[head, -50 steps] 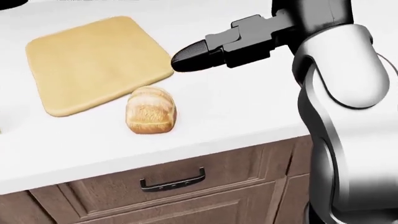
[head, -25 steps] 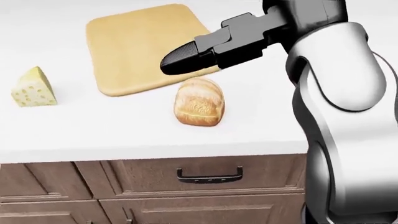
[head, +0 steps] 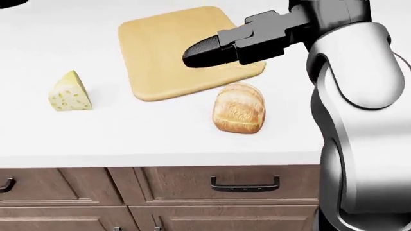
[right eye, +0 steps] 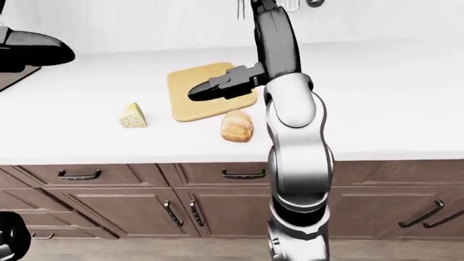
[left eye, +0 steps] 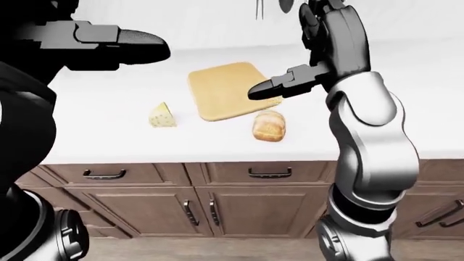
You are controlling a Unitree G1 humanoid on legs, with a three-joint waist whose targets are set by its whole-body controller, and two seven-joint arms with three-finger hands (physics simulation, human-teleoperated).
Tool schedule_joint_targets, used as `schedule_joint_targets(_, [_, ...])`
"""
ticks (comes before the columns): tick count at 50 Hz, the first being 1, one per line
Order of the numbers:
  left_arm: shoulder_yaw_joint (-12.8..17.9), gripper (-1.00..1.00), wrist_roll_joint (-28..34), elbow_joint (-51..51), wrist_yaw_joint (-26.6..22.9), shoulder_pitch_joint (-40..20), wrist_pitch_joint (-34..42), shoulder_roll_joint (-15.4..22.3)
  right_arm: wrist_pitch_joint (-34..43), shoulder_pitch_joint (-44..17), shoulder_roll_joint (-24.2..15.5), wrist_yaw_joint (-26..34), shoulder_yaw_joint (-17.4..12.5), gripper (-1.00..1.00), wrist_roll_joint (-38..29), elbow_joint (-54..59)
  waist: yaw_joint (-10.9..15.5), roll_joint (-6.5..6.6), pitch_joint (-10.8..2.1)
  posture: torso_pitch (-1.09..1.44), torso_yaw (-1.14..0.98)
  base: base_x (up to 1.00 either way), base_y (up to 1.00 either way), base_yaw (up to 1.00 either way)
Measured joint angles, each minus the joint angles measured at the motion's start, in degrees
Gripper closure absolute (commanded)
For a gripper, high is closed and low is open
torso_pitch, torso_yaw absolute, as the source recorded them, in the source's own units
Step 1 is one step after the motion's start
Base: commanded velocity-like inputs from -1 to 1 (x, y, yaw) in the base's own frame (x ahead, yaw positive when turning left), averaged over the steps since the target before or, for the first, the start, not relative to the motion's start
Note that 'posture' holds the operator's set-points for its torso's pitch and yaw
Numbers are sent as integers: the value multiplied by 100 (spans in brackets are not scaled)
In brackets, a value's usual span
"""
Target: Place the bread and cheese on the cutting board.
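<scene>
Partly covering the cutting board [head: 167,57], right hand [head: 204,54] hovers empty, finger spread unclear; bread [head: 239,114] and cheese [head: 69,92] near counter [head: 128,134] edge; left hand [left eye: 137,43] cropped.

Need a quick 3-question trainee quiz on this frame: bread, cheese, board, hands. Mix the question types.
1. True or false: the bread already lies on the cutting board.
2. In the head view, which item lies farthest left on the counter? A) bread B) cheese C) cutting board
3. Fill in: the right hand hovers over the ____ and holds nothing.

Key:
1. False. The bread lies on the counter just off the board's lower right edge.
2. B.
3. Cutting board. The left hand is raised at the left-eye view's upper left, also holding nothing.
</scene>
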Motion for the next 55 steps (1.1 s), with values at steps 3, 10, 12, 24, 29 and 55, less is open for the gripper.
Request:
schedule_joint_targets(3, [64,-100,26,12,14,-6,-11,6,-19,-53,4,-13,24,-100,18,-22,14,111,30,0,0,0,33,0])
schedule_joint_targets(10, [96,-100,170,101,29,130,63,-48,29,29,83,30,205,-100,153,66,56,357,157,0,0,0,33,0])
schedule_joint_targets(12, [75,-100,177,95,26,85,91,-60,90,14,67,51,190,-100,191,63,16,242,131,0,0,0,34,0])
schedule_joint_targets(24, [72,-100,166,60,13,89,103,-70,61,6,20,-65,84,-100,271,-30,74,-80,253,0,0,0,3,0])
schedule_joint_targets(29, [-5,-100,128,63,-20,34,164,-93,135,39,-19,-68,62,-100,299,55,36,199,204,0,0,15,0,0])
schedule_joint_targets(55, [-8,-100,277,43,-138,31,231,-209,169,-6,-70,-264,-27,-100,487,46,-5,123,244,0,0,11,0,0])
